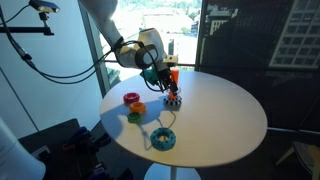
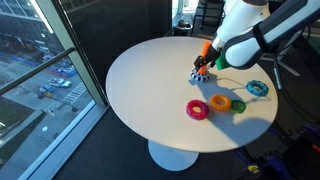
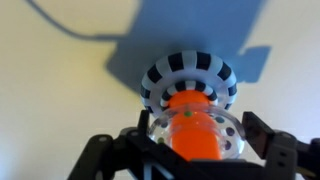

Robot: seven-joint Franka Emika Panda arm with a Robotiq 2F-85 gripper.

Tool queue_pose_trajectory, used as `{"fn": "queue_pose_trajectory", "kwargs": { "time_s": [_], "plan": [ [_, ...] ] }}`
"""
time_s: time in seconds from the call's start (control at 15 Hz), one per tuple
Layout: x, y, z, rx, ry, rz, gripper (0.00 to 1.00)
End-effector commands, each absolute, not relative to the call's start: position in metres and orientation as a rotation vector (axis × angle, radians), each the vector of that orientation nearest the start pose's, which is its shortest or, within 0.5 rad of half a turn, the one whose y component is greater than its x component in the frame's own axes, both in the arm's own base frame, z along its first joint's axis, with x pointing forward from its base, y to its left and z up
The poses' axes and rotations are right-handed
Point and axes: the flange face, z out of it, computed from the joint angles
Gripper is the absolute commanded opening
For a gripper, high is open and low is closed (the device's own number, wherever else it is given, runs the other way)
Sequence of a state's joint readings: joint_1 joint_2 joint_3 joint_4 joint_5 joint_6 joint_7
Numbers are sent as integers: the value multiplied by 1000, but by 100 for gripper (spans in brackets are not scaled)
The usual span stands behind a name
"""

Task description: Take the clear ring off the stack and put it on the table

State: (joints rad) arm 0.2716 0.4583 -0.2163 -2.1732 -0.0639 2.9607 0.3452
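Here the jaws straddle the clear ring (image 3: 228, 128) on the orange peg (image 3: 188, 112), centred to lift it straight off; whether they grip, I cannot tell.

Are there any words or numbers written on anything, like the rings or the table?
No text can be read anywhere.
Clear ring, peg, table: no writing shows.
Base: only black and white stripes, no letters.
Red ring, blue ring: they look plain, but are too small to be sure.
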Motion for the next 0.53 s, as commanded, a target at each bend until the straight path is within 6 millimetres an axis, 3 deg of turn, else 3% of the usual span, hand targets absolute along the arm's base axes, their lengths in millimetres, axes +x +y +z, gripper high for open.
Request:
{"fn": "queue_pose_trajectory", "kwargs": {
  "time_s": [0.0,0.47],
  "plan": [
    [580,40,257,-3089,294,-582,66],
    [570,43,328,-3010,309,-689,66]
  ]
}}
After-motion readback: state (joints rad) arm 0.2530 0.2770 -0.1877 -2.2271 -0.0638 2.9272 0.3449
